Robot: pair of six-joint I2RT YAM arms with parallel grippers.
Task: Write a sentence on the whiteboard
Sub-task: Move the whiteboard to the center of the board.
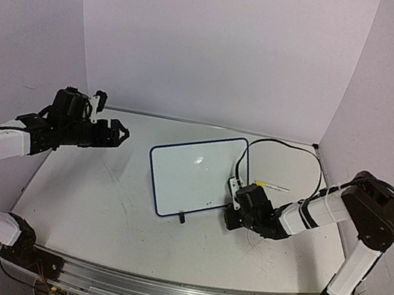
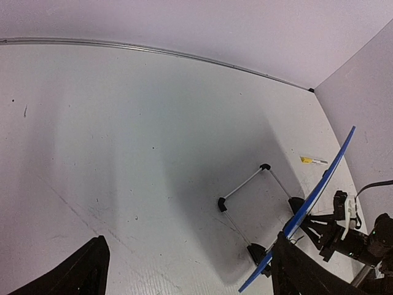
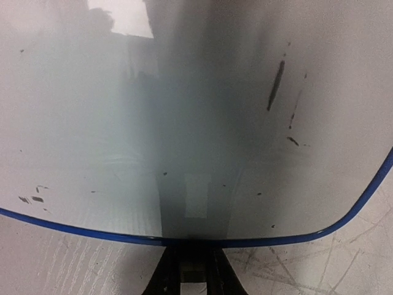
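The small white rectangular whiteboard with a dark-blue frame [image 1: 192,173] stands tilted mid-counter. Its face shows only dark smudges, and a thin yellow-capped marker [image 1: 272,186] lies unheld to its right, so the writing seems not begun. The left gripper [image 1: 112,135] hovers far left with jaws wide open, while the right gripper [image 3: 195,261] meets the board's edge, jaws nearly together; whether they pinch it I cannot tell.

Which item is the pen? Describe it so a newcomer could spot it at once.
Start at the blue-framed whiteboard mid-table. Just right of its far right corner, beyond the right claw, a thin pale pen lies flat. Its yellow end sets it apart from the black cable looping behind it.
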